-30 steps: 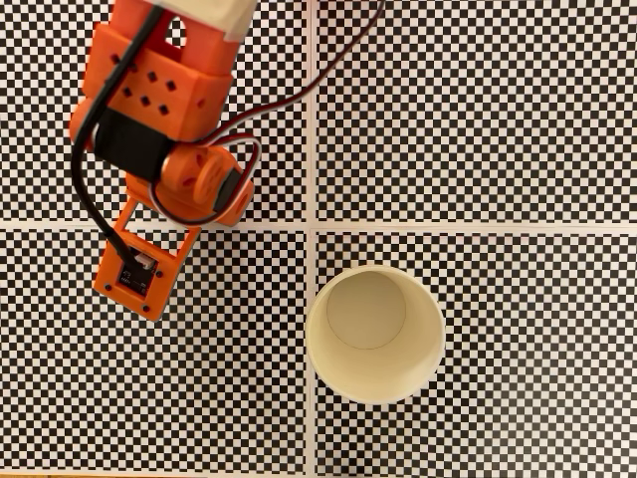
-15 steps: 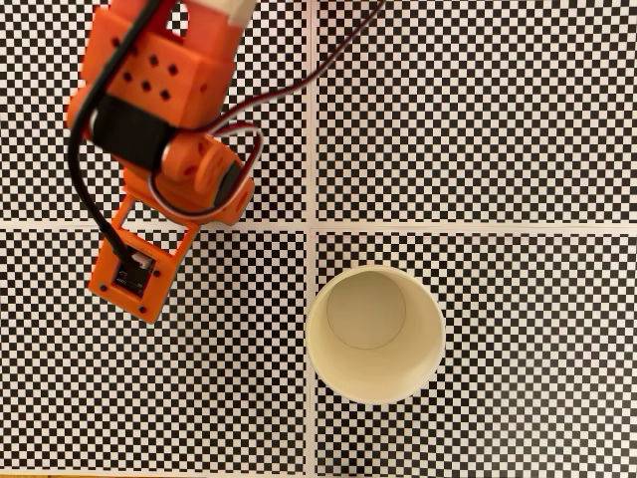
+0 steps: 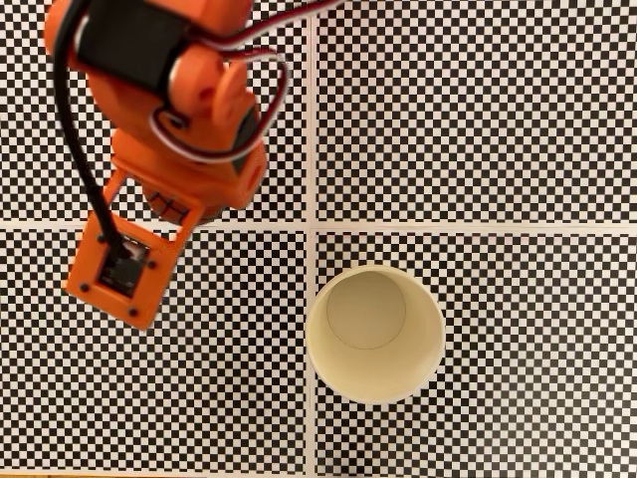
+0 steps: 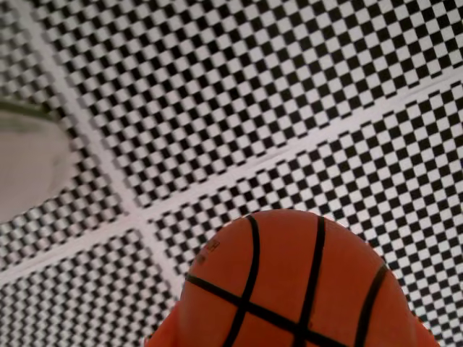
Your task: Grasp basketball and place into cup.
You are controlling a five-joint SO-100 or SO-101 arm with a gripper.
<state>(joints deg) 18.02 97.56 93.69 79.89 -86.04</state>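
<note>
Basketball (image 4: pixel 289 282): fills lower wrist view, lifted off checkered mat (image 3: pixel 498 119); sliver seen under arm (image 3: pixel 164 204) in fixed view.
Gripper (image 4: pixel 289 340): clamped on ball, orange jaw edges at both sides.
Cup (image 3: pixel 374 333): upright, empty, approx 4 o'clock of gripper, apart.

Black-and-white checkered surface (image 3: pixel 518 119), pale lines crossing it into quadrants

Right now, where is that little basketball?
The basketball fills the bottom of the wrist view, close under the camera. In the fixed view a sliver of it peeks from under the orange arm at upper left, up and left of the cup.
</note>
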